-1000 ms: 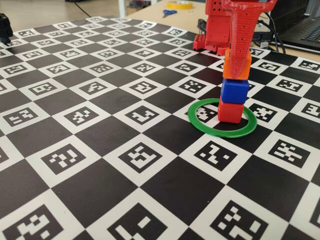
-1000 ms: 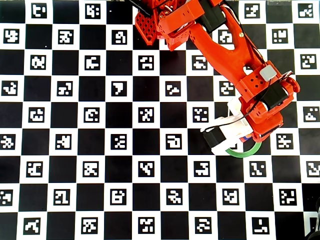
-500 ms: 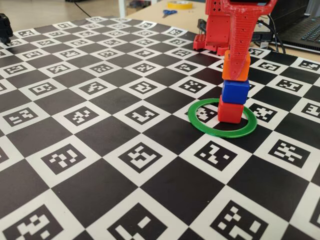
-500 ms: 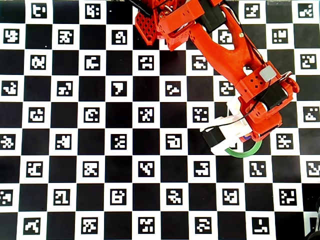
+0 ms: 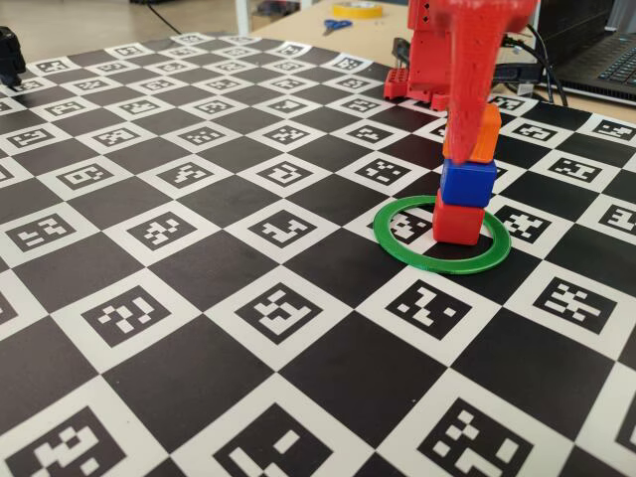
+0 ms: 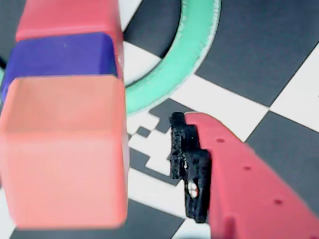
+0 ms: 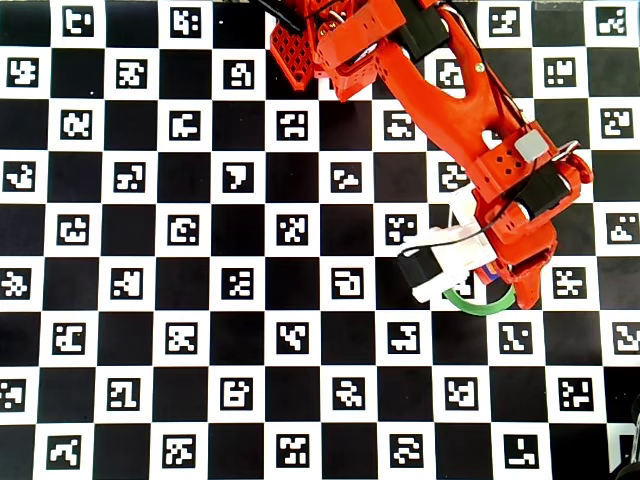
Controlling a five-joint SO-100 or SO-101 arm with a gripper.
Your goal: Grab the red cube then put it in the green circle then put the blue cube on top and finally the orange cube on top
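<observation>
Three cubes stand stacked inside one green circle [image 5: 441, 235]: one red cube [image 5: 458, 221] at the bottom, one blue cube [image 5: 467, 182] on it, and one orange cube [image 5: 484, 134] on top. One red arm reaches over that ring, carrying one gripper [image 6: 149, 164]. Beyond the ring, on the far table, lie one pair of scissors [image 5: 337, 25] and one roll of yellow tape [image 5: 358, 9].

The arm [image 7: 440, 90] is red printed plastic with black motors, a white wrist camera block [image 7: 450, 262] and thin black cable.
</observation>
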